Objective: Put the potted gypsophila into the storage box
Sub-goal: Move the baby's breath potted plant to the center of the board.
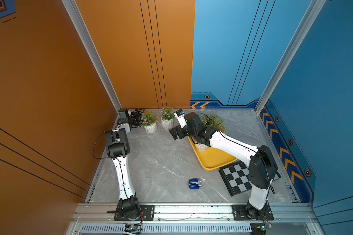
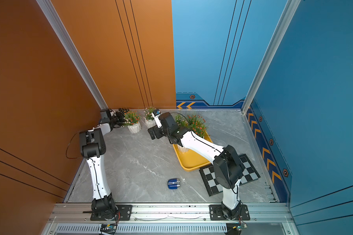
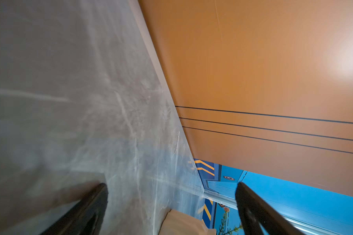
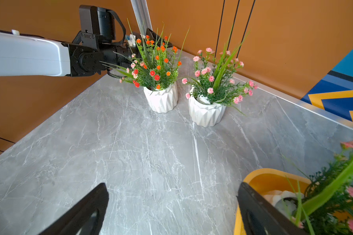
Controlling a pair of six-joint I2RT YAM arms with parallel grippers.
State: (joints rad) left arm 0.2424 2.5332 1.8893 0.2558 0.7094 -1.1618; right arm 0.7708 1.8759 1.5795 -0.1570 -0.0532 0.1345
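The grey bench (image 1: 161, 162) carries everything. On its right side sits the yellow storage box (image 1: 214, 162), holding at least one flower pot (image 1: 201, 147) beneath the right arm (image 1: 230, 144). Two more stand at the far edge, well apart from the box: the orange-flowered pot (image 1: 150, 127) and, just beside it, the pink-flowered pot (image 1: 167, 122). The left fingers (image 3: 86, 211) are spread apart, close to the orange one, with nothing clamped. The right fingers (image 4: 84, 209) are spread too, over bare bench. My worry is that the pots stand so close that closing on one could snag stems or tip its neighbour, and both arms could clash there.
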